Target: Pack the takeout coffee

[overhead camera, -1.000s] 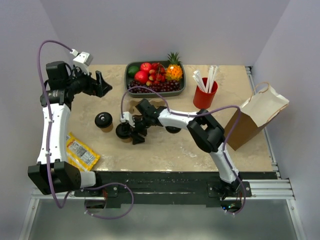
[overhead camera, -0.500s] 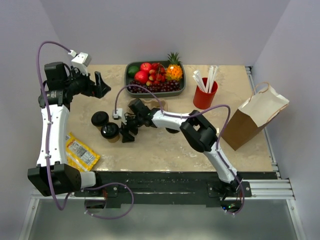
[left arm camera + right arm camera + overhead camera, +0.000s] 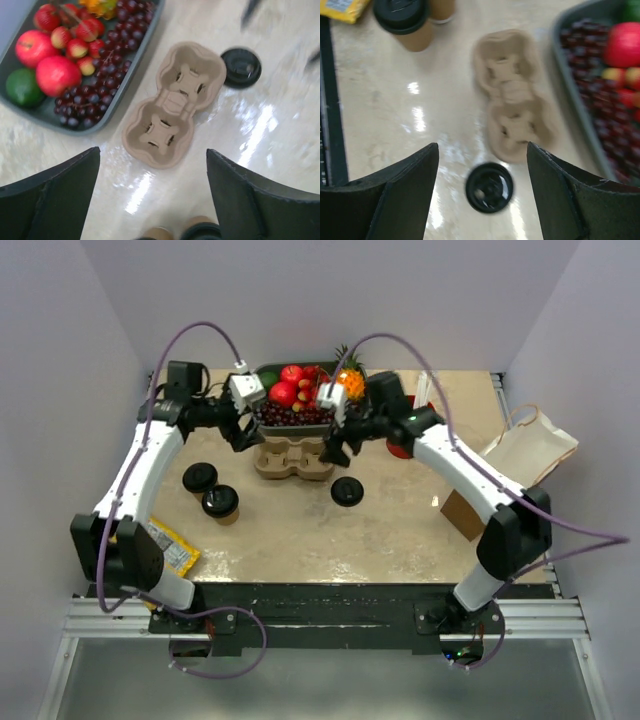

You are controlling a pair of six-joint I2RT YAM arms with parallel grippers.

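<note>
Two takeout coffee cups, kraft-brown with black lids, stand side by side at the left: one [image 3: 199, 477] and one [image 3: 220, 502], also in the right wrist view [image 3: 402, 20]. A black round lid [image 3: 347, 491] lies apart, right of centre [image 3: 489, 187]. The tan two-hole carrier [image 3: 293, 458] sits in front of the fruit tray. My left gripper [image 3: 238, 432] hovers open at the carrier's left end [image 3: 175, 102], holding nothing. Open and empty too, my right gripper [image 3: 335, 447] hangs at the carrier's right end, above the lid.
A grey tray of fruit [image 3: 262, 375] stands at the back centre. A red cup of straws [image 3: 402, 448] is mostly hidden behind my right arm. A brown paper bag [image 3: 515, 465] stands at the right edge. Yellow packets [image 3: 165, 545] lie front left.
The right gripper pushed one cup left beside the other, let go, and swung back right to the carrier. The left arm swung from the back left to the carrier's left end.
</note>
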